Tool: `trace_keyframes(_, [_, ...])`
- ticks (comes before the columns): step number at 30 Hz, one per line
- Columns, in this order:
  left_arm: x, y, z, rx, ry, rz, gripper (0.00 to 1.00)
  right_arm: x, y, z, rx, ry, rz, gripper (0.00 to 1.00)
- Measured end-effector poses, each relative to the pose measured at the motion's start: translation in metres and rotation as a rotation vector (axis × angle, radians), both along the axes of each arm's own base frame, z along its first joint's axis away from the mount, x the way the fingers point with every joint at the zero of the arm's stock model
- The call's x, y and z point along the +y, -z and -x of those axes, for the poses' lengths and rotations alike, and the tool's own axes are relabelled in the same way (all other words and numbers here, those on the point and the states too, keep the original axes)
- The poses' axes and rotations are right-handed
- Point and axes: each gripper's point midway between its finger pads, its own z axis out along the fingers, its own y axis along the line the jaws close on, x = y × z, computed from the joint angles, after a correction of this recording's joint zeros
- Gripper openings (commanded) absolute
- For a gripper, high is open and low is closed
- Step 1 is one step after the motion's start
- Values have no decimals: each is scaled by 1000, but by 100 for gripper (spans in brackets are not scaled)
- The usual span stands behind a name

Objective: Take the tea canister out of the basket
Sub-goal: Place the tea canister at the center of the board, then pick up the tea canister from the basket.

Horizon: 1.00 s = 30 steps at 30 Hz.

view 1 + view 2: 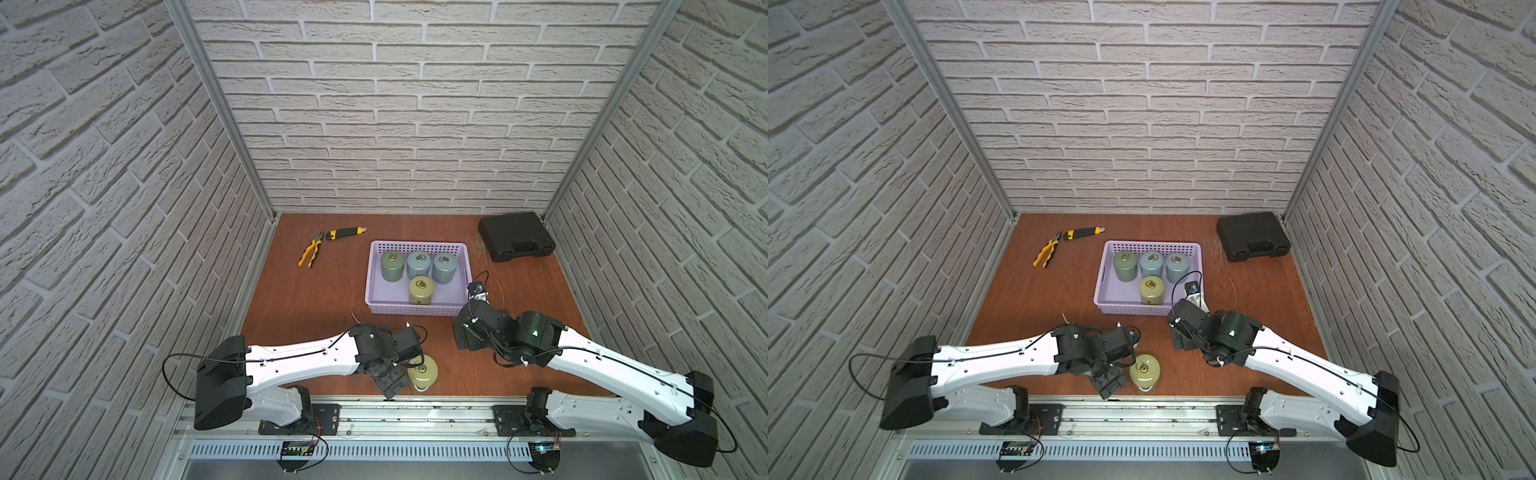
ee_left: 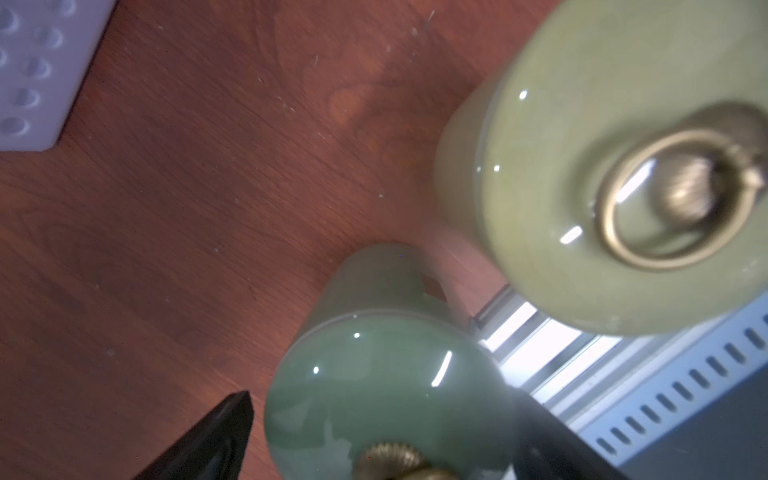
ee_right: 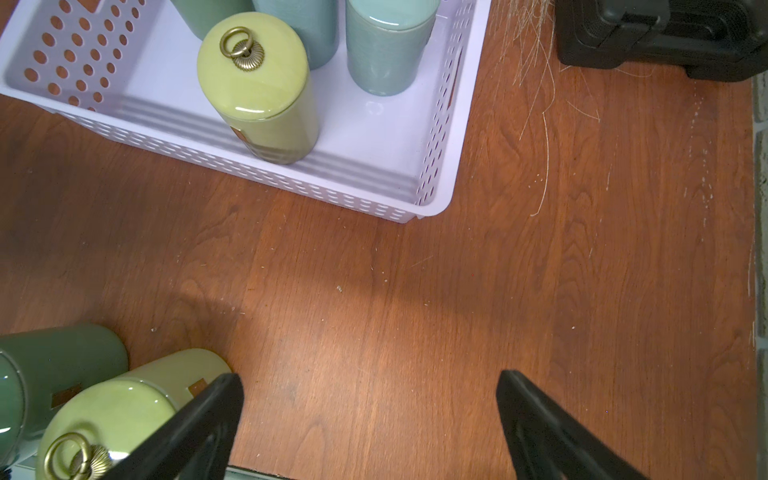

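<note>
Room: walls with a white brick pattern on three sides, and a brown wooden table (image 1: 316, 307) as the floor of the scene.
Basket: the lavender basket (image 1: 415, 309) stands toward the back of the table, a little right of the middle.
Inside the basket: four upright canisters. The back-left canister (image 1: 392, 266) is dark green. The back-middle canister (image 1: 418, 264) and the back-right canister (image 1: 444, 268) are blue-grey. The front canister (image 1: 422, 289) is yellow-green and stands just before the middle one.
Outside the basket: a yellow-green canister (image 1: 422, 372) and a dark green canister (image 2: 374, 374) stand upright on the table near the front edge, close beside each other. In both top views the left arm hides the dark green one.
Left gripper (image 2: 384, 401): the fingers are spread, one on each side of the dark green canister's lid. A thin gap shows at one finger, so the canister is not clamped.
Right gripper (image 3: 370, 376): the fingers are wide apart with nothing between them, above bare table near the right front corner of the basket.
Other things: pliers (image 1: 311, 251) and a utility knife (image 1: 345, 232) at the back left, and a black case (image 1: 515, 236) at the back right.
</note>
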Motion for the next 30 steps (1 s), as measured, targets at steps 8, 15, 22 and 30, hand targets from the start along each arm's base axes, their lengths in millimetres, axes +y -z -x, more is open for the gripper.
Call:
trace_keyframes(8, [1,-20,-5,-41,-35,55,98,16,-3,-14,17,-52,-25,99])
trace_keyframes(15, [8,-38,-15,-88,-93,93,98,28,-1,-25,41,-93,-51,99])
trace_keyframes(22, [24,-56,-36,-145,-223,147,98,41,1,-37,66,-144,-65,99])
trace_keyframes(30, [43,-69,-62,-196,-387,198,98,60,3,-56,111,-187,-67,99])
